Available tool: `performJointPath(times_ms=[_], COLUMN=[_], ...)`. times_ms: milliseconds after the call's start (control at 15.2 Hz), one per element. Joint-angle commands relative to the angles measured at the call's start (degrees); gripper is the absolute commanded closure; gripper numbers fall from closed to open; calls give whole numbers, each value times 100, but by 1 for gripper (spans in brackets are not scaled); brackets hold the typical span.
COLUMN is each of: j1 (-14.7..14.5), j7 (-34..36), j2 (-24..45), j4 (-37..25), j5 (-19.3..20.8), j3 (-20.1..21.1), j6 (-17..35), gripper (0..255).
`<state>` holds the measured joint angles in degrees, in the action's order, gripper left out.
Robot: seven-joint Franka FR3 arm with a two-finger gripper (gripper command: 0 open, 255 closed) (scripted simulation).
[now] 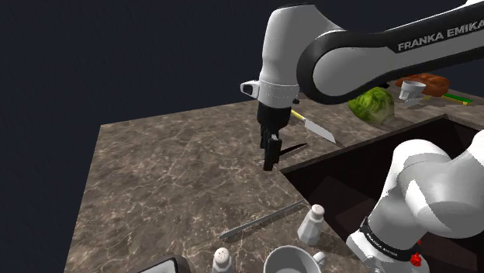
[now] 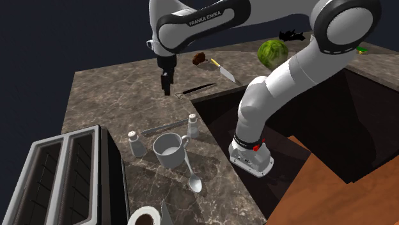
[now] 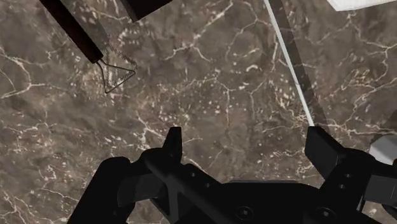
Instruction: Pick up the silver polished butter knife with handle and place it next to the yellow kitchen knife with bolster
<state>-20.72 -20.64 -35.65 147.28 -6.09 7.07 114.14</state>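
The silver butter knife (image 1: 264,219) (image 2: 163,128) lies flat on the dark marble counter (image 1: 171,171), close to two white shakers. In the wrist view it is a thin bright strip (image 3: 289,63) just off one finger. The yellow-handled kitchen knife (image 1: 314,126) (image 2: 224,70) lies farther back near the sink's far corner. My gripper (image 1: 269,163) (image 2: 166,89) (image 3: 248,143) hangs open above bare counter between the two knives and holds nothing.
A dark-handled wire tool (image 1: 285,149) (image 3: 118,73) lies right beside the gripper. The sunken sink (image 1: 364,178) opens at the shoulder view's right. Shakers (image 1: 312,223), a cup (image 2: 169,150), a spoon (image 2: 194,179) and a toaster (image 2: 64,172) crowd the near counter. A lettuce (image 1: 376,103) sits behind.
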Motion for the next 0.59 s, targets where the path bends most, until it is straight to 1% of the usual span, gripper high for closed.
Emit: performJointPath(times_ms=[0,528], j1=[-231,-1136], j7=[-275,-1242], j2=[76,527], j4=[175,813], j5=[-62,-318], j3=[93,501], j6=[267,1384], gripper=[0,0])
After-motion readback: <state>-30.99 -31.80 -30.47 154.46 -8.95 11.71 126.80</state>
